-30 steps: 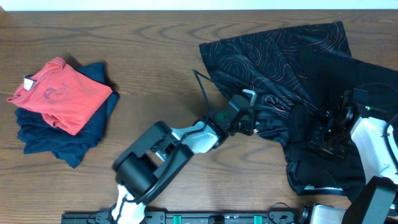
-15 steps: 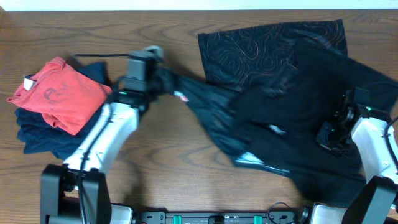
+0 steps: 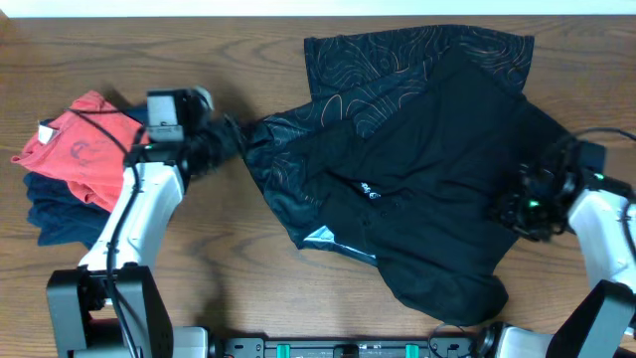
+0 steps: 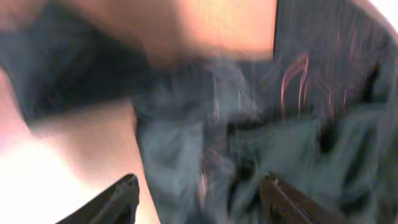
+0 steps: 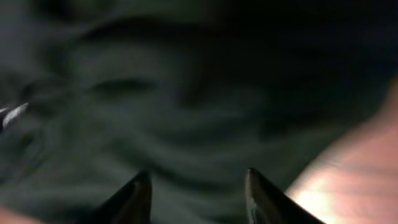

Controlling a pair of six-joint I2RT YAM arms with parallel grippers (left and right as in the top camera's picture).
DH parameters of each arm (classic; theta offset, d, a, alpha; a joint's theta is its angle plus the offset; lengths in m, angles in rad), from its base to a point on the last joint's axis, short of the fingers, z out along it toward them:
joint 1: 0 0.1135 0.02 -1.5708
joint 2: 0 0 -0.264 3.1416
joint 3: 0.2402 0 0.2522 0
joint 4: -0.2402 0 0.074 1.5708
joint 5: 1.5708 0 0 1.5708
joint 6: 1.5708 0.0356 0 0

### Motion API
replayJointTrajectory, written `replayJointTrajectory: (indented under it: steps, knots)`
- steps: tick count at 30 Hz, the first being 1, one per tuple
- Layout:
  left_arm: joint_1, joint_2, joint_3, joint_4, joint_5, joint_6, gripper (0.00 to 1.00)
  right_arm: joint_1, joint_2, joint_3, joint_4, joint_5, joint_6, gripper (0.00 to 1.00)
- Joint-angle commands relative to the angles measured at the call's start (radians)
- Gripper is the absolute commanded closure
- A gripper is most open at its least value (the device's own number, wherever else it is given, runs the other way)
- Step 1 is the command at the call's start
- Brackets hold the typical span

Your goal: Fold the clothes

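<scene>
Found the right hand [image 3: 522, 204] with fingers parted over the black T-shirt [image 3: 427, 199] near its right edge; left hand [image 3: 221, 147] spread wide at its left edge. Saw it rumpled across the wooden surface [image 3: 248, 268], red-and-navy folded pile [image 3: 89, 159] well apart at left

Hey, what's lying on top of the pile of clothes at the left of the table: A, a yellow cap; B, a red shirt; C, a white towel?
B: a red shirt lies on top of a dark blue garment there.
</scene>
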Motion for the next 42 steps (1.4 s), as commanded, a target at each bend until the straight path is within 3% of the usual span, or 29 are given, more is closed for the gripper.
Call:
replayJointTrajectory:
  steps: [1,5,8,12,21,26,28,29,30,31,32,36,40,42]
  knots:
    - [-0.051,-0.011,0.008,-0.13,0.087,0.009,0.35,0.116,-0.013,0.002,0.012,-0.166,-0.113,0.43]
    - [-0.117,-0.004,-0.005,-0.282,0.087,0.009,0.34,0.28,-0.013,0.002,0.053,-0.139,-0.114,0.27]
    - [-0.167,-0.003,-0.044,-0.29,0.079,0.008,0.34,0.413,-0.013,0.002,0.102,-0.088,-0.114,0.12]
    - [-0.212,0.002,-0.085,-0.286,0.026,0.008,0.3,0.564,-0.013,0.001,0.169,-0.027,-0.117,0.02]
    - [-0.238,0.002,-0.183,-0.192,0.023,-0.148,0.29,0.784,0.007,0.001,0.365,0.113,-0.125,0.01]
    - [-0.238,0.002,-0.241,-0.117,0.023,-0.206,0.29,0.839,0.071,0.0,0.372,0.113,-0.125,0.01]
    - [-0.238,0.002,-0.267,-0.081,0.023,-0.241,0.29,0.854,0.109,0.001,0.371,0.113,-0.125,0.09]
    - [-0.238,0.002,-0.279,-0.063,0.023,-0.247,0.29,0.859,0.127,0.001,0.372,0.114,-0.125,0.25]
    - [-0.238,0.002,-0.288,-0.045,0.023,-0.247,0.29,0.862,0.142,0.001,0.372,0.121,-0.125,0.5]
    - [-0.238,0.002,-0.294,-0.029,0.023,-0.247,0.29,0.861,0.152,0.001,0.373,0.132,-0.124,0.84]
    - [-0.239,0.002,-0.302,-0.011,0.023,-0.247,0.3,0.86,0.156,0.001,0.37,0.152,-0.112,0.99]
    - [-0.264,0.003,-0.327,0.071,0.023,-0.247,0.39,0.837,0.134,0.01,0.361,0.25,-0.014,0.99]
    - [-0.303,0.004,-0.343,0.143,0.014,-0.247,0.4,0.789,0.065,0.026,0.332,0.292,0.011,0.99]
    - [-0.32,0.006,-0.343,0.159,-0.008,-0.247,0.51,0.758,0.03,0.029,0.314,0.298,0.011,0.99]
